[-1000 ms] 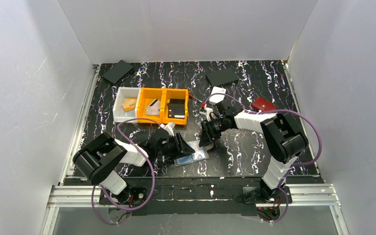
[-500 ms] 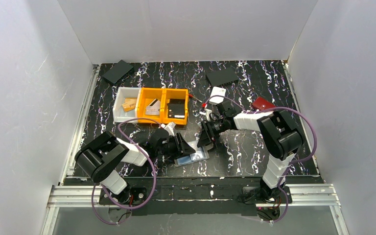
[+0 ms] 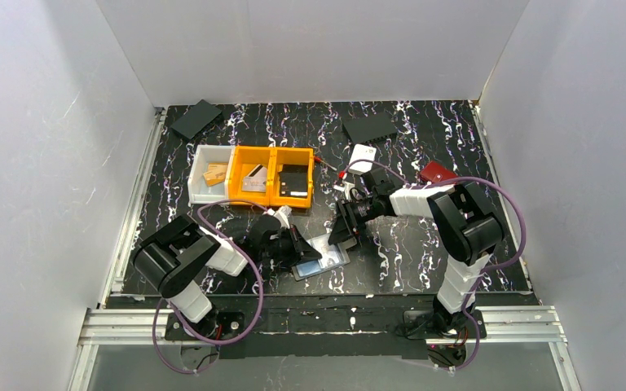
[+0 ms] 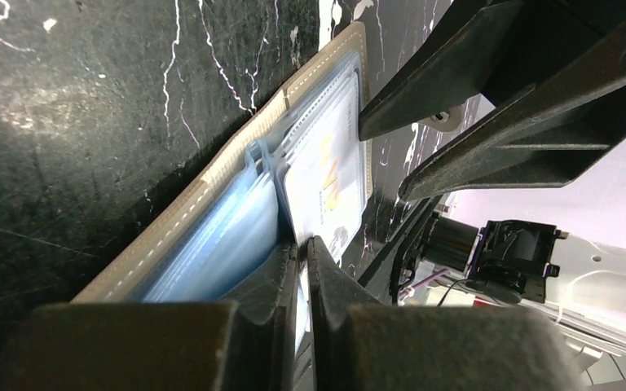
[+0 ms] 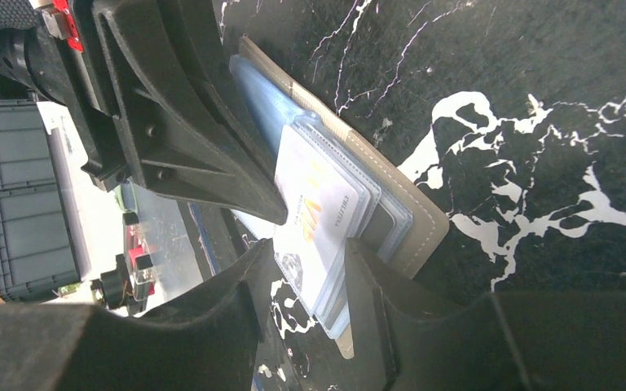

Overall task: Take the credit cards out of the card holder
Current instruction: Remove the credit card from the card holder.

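**Left gripper on the top card, pull-out about to start**

The card holder [image 4: 181,213] lies flat and open on the black marbled table [image 3: 424,244], near its front edge, between the two arms. Its inner faces point up. In the top view its long axis runs across the table, tilted a little so that the right end sits farther from the bases. The credit cards [image 4: 212,244] are tucked in their sleeves, and they seem to lie crosswise in the holder.

The step in hand is the extraction of the first card. The left gripper [image 4: 302,244] comes in low from the left, its fingers pinched almost together. As far as its wrist view shows, they are pinched on the near edge of the top credit card [image 4: 326,163], a white one with an orange mark. The right gripper [image 5: 310,248] stands at the holder's other end with its fingers spread apart, one on each side of the card stack. It clamps nothing that can be seen, and whether the tips press on the holder cannot be told.

None of the cards looks to be out yet. The next move probably calls for a steady pull along the card's own plane and out of the sleeve mouth. The right gripper would need to pin the holder down so that it does not slide along.
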Tool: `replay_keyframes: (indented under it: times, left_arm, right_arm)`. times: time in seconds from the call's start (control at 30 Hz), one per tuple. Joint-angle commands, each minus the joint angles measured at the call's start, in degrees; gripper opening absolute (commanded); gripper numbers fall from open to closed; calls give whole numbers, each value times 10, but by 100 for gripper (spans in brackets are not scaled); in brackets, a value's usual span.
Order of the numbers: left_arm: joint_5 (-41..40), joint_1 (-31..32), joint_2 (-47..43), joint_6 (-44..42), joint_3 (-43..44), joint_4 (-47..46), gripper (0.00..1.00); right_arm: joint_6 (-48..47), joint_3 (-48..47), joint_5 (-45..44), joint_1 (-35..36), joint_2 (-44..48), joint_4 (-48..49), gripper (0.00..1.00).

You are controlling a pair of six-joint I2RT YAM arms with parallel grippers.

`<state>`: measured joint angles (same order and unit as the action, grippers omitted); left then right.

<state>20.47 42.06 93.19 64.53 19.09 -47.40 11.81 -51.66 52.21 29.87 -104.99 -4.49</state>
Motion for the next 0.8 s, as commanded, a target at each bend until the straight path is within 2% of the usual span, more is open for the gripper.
replay_keyframes:
  times: [0.0,0.2,0.5,0.67,0.77]
  left_arm:
    - [-20,10,34,-14,-14,50,0]
    - [-11,6,33,-11,-33,9,0]
    - [23,-10,47,-4,-83,-162,0]
    - [48,-11,97,-2,-96,-298,0]
    - [58,-12,119,0,-97,-340,0]
  right_arm:
    - [-20,-2,-19,14,-9,-25,47]
    - [-55,-4,22,-5,26,-32,54]
    - [-130,3,105,-10,71,-47,55]
    - [-122,13,124,-8,66,-27,56]
    - [-107,11,109,-5,56,-30,55]
